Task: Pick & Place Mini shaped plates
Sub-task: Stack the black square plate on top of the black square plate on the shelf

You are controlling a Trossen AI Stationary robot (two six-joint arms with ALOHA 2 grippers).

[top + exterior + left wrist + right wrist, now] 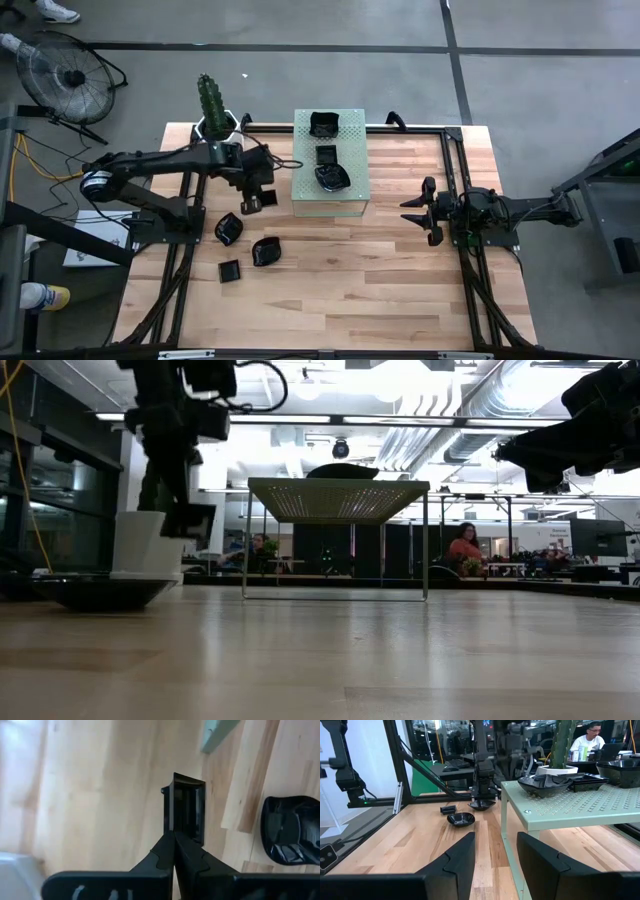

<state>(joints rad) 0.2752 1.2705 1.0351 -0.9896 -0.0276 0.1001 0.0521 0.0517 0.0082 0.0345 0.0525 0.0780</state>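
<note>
Pinching a small square plate [187, 810] by one rim, my left gripper [252, 203] hangs above the table [400, 280] just off the near left corner of the pale green perforated block [330, 205], fingers [167, 852] clenched tight on the dish so that it stands on edge, its flat face turned sideways and its long side running straight out from my fingertips. The block lies to the right of this hand, touching nothing I hold; three black plates already sit on its top, a deep one [323, 124] at the far end, a small square one [326, 154] in the middle and a wavy one [331, 177] nearest. I judge the coming move turns on that: the dish must travel rightward and up over the block's edge, then tip flat before I let go. Three more plates wait on the wood below my left hand: one [229, 230], another [266, 251], and a little square one [230, 271]. My right gripper [418, 209] waits well apart at the table's right side, fingers spread, holding nothing; the left is clearly the nearer arm.
</note>
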